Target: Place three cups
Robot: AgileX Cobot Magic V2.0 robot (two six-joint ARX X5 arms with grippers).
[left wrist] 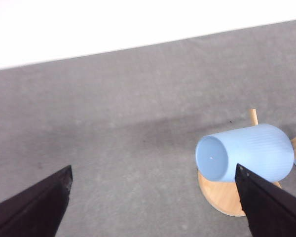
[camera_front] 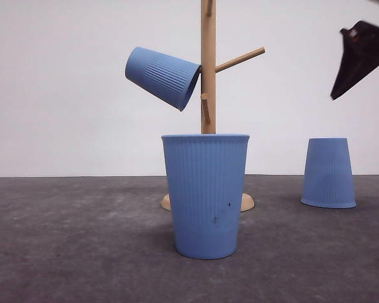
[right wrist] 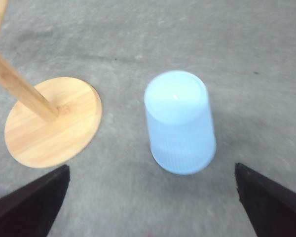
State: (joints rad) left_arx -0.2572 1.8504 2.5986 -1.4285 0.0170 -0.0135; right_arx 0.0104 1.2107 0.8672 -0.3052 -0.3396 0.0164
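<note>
One cup (camera_front: 164, 77) hangs tilted on a left peg of the rack (camera_front: 208, 63); another (camera_front: 205, 192) stands upright near, and a third (camera_front: 328, 173) sits inverted on the worktop (camera_front: 82, 252) to the right. The right gripper (right wrist: 150, 207) hovers over that one, jaws wide and empty, as are the left gripper's (left wrist: 153, 207). A skewed descent could topple the light cup, or a hasty hang could rock the rack and shake the hung cup loose.

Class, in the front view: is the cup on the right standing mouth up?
No. That cup stands mouth down on the table, its flat bottom on top.
</note>
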